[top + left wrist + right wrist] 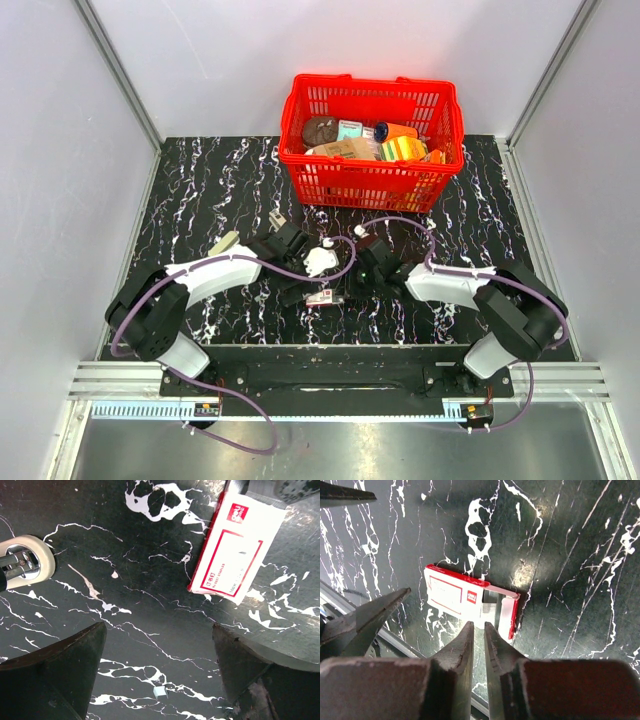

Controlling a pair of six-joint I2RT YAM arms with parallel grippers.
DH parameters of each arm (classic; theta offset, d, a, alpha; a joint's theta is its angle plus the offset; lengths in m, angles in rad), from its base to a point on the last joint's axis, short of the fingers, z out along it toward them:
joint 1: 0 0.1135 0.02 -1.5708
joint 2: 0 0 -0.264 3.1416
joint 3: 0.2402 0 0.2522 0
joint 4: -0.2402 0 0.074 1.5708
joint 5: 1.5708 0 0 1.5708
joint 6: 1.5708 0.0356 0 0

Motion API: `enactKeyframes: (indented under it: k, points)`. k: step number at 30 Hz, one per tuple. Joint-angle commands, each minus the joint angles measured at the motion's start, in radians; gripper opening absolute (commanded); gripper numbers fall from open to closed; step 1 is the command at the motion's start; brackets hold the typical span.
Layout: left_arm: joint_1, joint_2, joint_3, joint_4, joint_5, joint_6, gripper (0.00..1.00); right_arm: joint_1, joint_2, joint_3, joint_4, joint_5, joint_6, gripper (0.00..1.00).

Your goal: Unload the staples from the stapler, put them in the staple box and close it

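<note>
At nine o'clock on the black marbled table (200,190), the left gripper (159,630) hangs with its jaws spread wide and empty. Only a small white cube lies between them, and it looks readied to take something broad. The white stapler (318,262) lies left of the table's centre, at that gripper's ten o'clock in its wrist view, apart from both arms. Whether its magazine is open cannot be told. A red-and-white staple box (465,600) sits at the stapler's five o'clock, its inner tray slid partly out, likely to receive the strip. At three o'clock the right gripper (478,626) hovers over the box's edge. Its fingers are drawn to a thin slit and hold nothing, a tip suited to nudging small parts. A red basket (370,185) of packaged goods stands at twelve o'clock, well apart.
</note>
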Motion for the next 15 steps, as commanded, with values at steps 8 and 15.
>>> enactKeyframes:
  k: [8,15]
  points:
    - [0.003,-0.055,0.039,-0.011,0.046,-0.009,0.94,0.009,0.086,0.048,0.035,0.022,0.012,0.17]
    - [0.004,-0.053,0.045,-0.012,0.052,-0.005,0.95,0.010,0.066,0.056,0.021,0.031,0.017,0.15]
